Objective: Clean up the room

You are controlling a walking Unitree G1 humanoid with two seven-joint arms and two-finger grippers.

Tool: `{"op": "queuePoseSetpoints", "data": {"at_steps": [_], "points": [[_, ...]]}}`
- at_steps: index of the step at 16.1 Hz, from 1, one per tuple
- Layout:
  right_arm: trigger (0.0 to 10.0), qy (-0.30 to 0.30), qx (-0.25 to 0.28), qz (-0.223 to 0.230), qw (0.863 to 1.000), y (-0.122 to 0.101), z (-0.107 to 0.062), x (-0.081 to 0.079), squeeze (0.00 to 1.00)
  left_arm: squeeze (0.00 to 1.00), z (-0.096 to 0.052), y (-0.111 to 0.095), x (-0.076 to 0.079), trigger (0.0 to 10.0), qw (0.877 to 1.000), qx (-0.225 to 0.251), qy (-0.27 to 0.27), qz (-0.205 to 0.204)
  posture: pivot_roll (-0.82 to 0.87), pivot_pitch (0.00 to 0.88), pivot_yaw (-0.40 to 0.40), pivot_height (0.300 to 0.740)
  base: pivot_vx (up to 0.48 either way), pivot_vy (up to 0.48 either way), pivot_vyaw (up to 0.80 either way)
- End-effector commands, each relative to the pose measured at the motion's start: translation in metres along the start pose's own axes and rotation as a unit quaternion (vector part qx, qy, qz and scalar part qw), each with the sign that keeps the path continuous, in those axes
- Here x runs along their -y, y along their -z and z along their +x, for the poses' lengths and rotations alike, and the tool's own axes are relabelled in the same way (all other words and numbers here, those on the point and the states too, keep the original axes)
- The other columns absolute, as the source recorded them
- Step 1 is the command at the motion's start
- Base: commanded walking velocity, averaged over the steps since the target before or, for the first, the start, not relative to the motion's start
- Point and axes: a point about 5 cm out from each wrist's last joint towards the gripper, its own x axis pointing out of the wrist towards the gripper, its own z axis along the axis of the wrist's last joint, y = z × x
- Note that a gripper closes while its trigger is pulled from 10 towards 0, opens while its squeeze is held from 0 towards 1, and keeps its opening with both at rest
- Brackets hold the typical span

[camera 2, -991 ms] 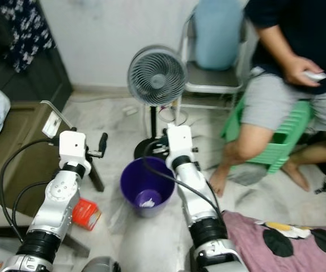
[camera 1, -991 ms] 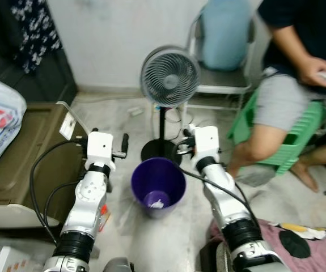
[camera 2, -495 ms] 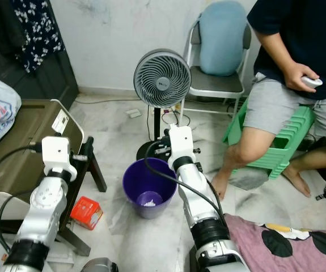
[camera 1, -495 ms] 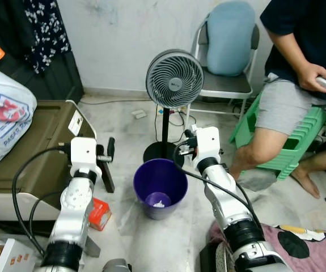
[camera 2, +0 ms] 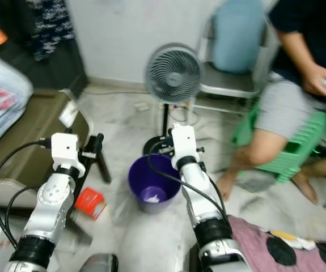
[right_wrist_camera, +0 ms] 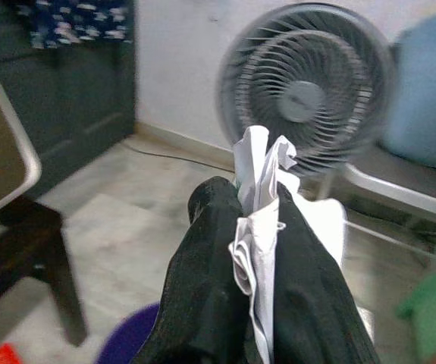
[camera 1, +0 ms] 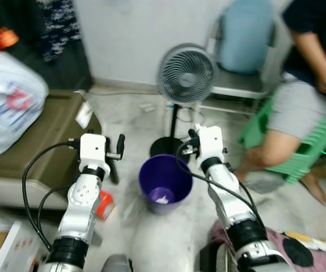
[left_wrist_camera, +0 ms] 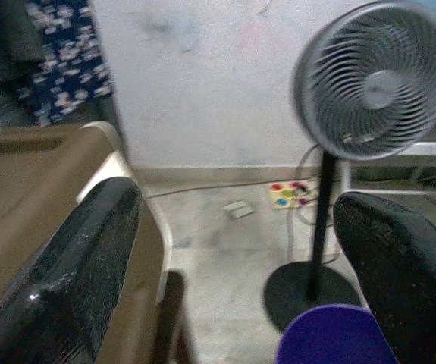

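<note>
A purple bin [camera 1: 165, 182] stands on the floor between my arms, with a white scrap of paper [camera 1: 161, 199] at its bottom. My right gripper [right_wrist_camera: 252, 199] hovers over the bin's far rim [camera 1: 192, 148] and is shut on a crumpled white paper [right_wrist_camera: 257, 227]. My left gripper [left_wrist_camera: 233, 227] is held up left of the bin [camera 1: 117, 148]. Its fingers [left_wrist_camera: 73, 280] stand wide apart with nothing between them.
A standing fan [camera 1: 186, 73] is just behind the bin, a chair [camera 1: 242, 51] behind that. A person [camera 1: 304, 107] sits on a green stool [camera 1: 307, 150] to the right. A brown table [camera 1: 43, 136] with a white bag [camera 1: 9, 107] is left; a red box [camera 2: 90, 202] lies on the floor.
The picture has shifted and blurred, so the camera moved. My right gripper still holds the paper over the bin's far rim. The left gripper stays open beside the bin.
</note>
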Motion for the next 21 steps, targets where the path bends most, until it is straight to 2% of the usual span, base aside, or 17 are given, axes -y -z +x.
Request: {"op": "queuePoseSetpoints", "data": {"at_steps": [1,10,13,20,21], "points": [[10.0,0.000,0.002,-0.005,1.000,-0.0018,0.0023,-0.0005,0.00,0.00,0.0008,-0.0009,0.0013,10.0,1.000,-0.001,0.008,0.005,0.10,0.000,-0.020,0.740,0.000,0.000,0.80],[10.0,0.000,0.003,-0.007,1.000,-0.0036,0.0046,-0.0023,0.00,0.00,0.0024,-0.0018,0.0014,10.0,1.000,-0.001,0.006,0.001,0.09,0.000,-0.024,0.740,0.000,0.000,0.78],[10.0,0.009,-0.018,0.029,0.999,0.0013,0.0042,0.0008,0.00,0.00,0.0033,-0.0016,0.0026,10.0,1.000,-0.002,0.008,-0.001,0.09,0.000,-0.023,0.740,0.000,0.000,-0.27],[10.0,0.010,-0.019,0.029,0.999,-0.0001,0.0052,0.0010,0.00,0.00,0.0041,-0.0029,0.0040,10.0,1.000,0.003,0.011,-0.008,0.09,0.000,-0.022,0.740,0.000,0.000,-0.80],[10.0,0.014,-0.017,0.037,0.999,-0.0020,0.0048,0.0015,0.00,0.00,0.0040,-0.0034,0.0045,10.0,1.000,0.005,0.013,-0.011,0.09,0.000,-0.022,0.740,0.000,0.000,0.00]]}}
